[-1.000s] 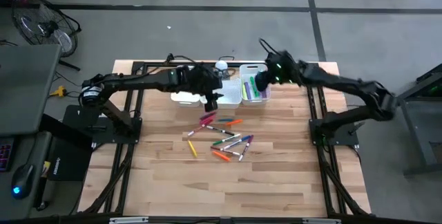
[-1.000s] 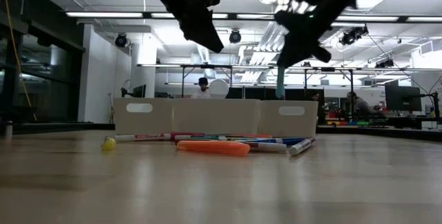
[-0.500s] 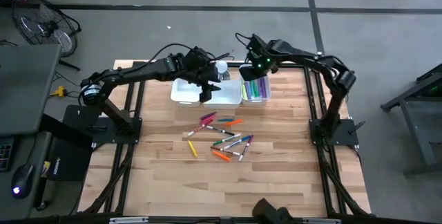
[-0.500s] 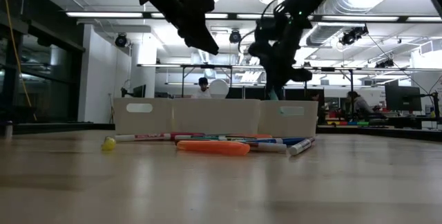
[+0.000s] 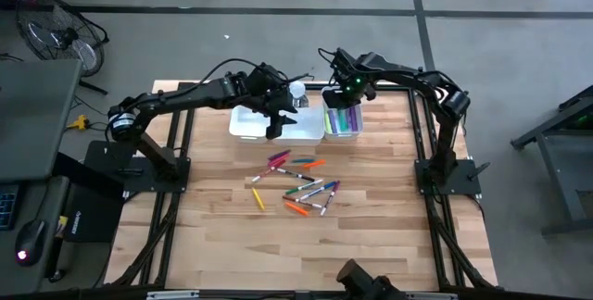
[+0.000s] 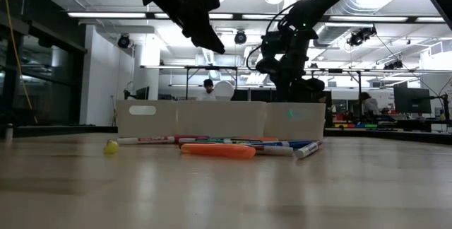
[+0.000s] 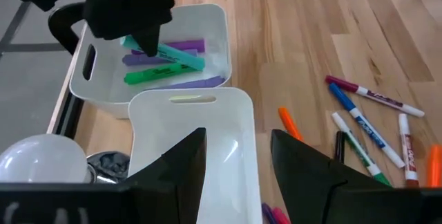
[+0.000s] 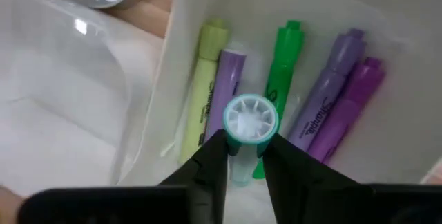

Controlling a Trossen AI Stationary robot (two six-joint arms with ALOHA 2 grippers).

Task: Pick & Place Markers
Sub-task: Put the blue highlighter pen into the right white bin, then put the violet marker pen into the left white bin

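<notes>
White bins [image 5: 278, 126] hold purple, green and yellow markers [image 8: 290, 92]; a teal marker [image 8: 247, 131] stands between dark fingers [image 8: 207, 172]; pale wooden tabletop [image 5: 371, 244].

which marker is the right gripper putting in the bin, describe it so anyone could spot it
Find the white bin at the table's far edge, right of two others, holding markers. The teal marker stands on end between the right gripper fingers, while the yellow, green and purple ones lie flat.

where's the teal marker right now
In the right wrist view the teal marker stands on end between the right gripper's jaws, inside the right-hand white bin, above its highlighters.
</notes>
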